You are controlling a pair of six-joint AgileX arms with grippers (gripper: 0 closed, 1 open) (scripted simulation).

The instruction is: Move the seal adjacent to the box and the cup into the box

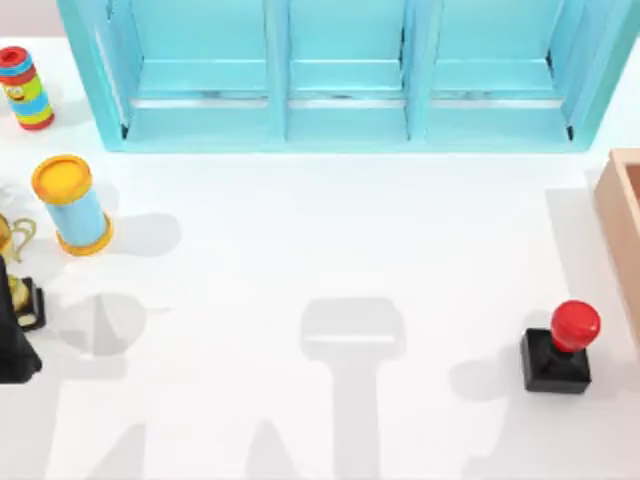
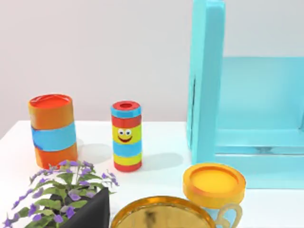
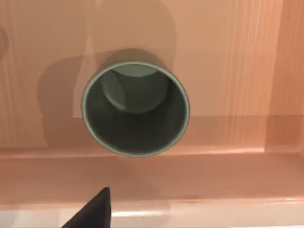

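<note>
The seal [image 1: 557, 345], a black block with a red knob, stands upright on the table at the right, just left of the tan box [image 1: 622, 215] and apart from it. In the right wrist view the olive-green cup [image 3: 135, 110] stands upright on the floor of the box [image 3: 228, 61], close to one wall and free of any grip. My right gripper hovers over the box, open, with one black fingertip [image 3: 93, 210] showing near the wall's rim.
A big turquoise shelf unit [image 1: 345, 75] runs along the back. At the left stand a light blue cylinder with yellow ends [image 1: 72, 205], a striped smiley cylinder [image 1: 25, 88], a gold trophy [image 2: 161, 214], an orange-and-blue can [image 2: 52, 130] and a potted plant [image 2: 66, 202].
</note>
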